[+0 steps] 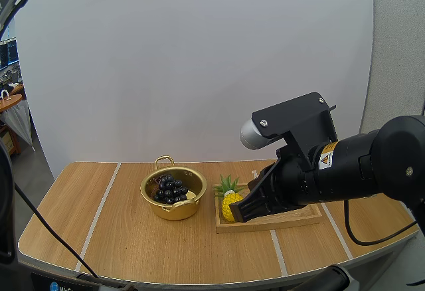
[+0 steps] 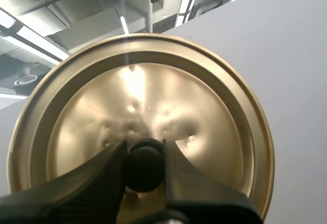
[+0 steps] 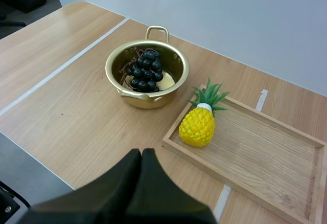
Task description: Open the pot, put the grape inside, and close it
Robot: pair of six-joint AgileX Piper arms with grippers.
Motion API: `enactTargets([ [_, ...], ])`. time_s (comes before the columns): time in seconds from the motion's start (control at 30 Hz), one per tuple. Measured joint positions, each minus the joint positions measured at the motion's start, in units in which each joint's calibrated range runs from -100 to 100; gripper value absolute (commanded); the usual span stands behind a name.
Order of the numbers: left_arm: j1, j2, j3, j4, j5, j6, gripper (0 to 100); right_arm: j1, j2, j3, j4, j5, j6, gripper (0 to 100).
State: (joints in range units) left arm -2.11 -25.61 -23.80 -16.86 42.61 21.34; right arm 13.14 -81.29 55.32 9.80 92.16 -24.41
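High view: uncovered gold pot [image 1: 173,194] on desk [image 1: 119,238], bunch of grapes [image 1: 170,189] inside. High above desk, right claw [image 1: 244,211] well clear of toy pineapple [image 1: 230,201].
Left wrist view: left claw [image 2: 144,151] clamped on black knob [image 2: 144,169] of lid [image 2: 204,111], held aloft.
Right wrist view: right claw fingers pressed together, gripping nothing, above desk near tray corner.

A small yellow-and-white label [image 1: 326,160] with a warning triangle stood on the black right arm [image 1: 372,165]; its print was unreadable. White letters on a dark blue strip [image 1: 62,286] below the wooden table's [image 1: 133,248] near left corner were cut off.
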Motion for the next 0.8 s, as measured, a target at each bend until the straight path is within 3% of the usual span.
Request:
enactTargets([
  [0.4, 0.0, 0.0, 0.0, 0.0, 0.0, 0.0, 0, -2.0, -8.0, 5.5, 0.2, 0.2, 0.0, 0],
  [0.8, 0.0, 0.0, 0.0, -2.9, -1.3, 0.0, 0, -2.8, -8.4, 5.5, 2.2, 0.5, -1.2, 0],
])
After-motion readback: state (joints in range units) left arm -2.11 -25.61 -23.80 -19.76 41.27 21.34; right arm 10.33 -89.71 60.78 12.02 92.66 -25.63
